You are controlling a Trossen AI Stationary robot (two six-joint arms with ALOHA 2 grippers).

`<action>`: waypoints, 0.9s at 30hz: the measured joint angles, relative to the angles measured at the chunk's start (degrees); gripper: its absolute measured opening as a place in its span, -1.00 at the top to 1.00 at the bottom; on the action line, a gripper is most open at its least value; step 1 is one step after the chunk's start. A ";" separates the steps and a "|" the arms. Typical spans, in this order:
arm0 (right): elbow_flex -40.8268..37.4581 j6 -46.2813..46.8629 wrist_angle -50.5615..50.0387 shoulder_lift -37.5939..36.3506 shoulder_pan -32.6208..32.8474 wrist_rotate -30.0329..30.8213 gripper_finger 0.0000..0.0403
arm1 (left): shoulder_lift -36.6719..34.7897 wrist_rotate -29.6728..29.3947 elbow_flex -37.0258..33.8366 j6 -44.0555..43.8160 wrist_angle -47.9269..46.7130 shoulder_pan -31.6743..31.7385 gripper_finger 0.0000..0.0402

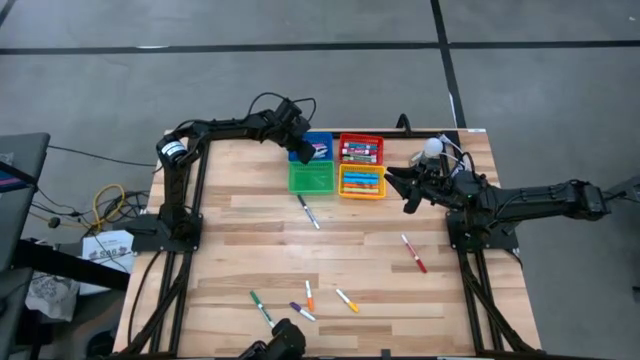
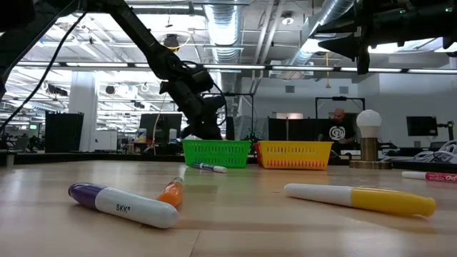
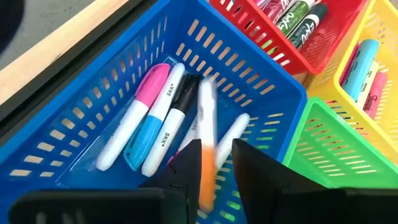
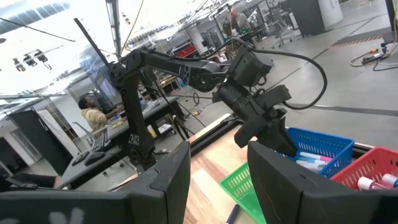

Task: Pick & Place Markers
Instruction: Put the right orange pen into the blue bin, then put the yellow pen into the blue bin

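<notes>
At the bottom centre of the left wrist view, the left gripper (image 3: 208, 171) has its jaws parting around an orange-capped white marker (image 3: 206, 146), hanging over the blue bin (image 3: 93, 102) among pink, blue and black markers. It may bounce off those or catch a finger. In the high view's lower middle, loose markers (image 1: 300, 300) wait on the table (image 1: 230, 255). At right, the right gripper (image 1: 408, 190) hovers half-spread, empty.
</notes>
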 joint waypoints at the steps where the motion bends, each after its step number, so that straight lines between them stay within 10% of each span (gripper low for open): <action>1: 0.00 0.00 0.00 0.00 0.00 0.00 0.26 | -0.01 0.01 0.00 0.04 0.09 0.00 0.54; 16: 0.00 0.00 0.09 0.00 0.00 -0.33 0.26 | -13.08 -0.78 0.00 -2.32 0.85 -0.92 0.38; 27: 0.00 0.00 0.07 0.00 0.50 -0.44 0.23 | -31.16 -0.98 -4.76 -12.24 0.68 -14.96 0.39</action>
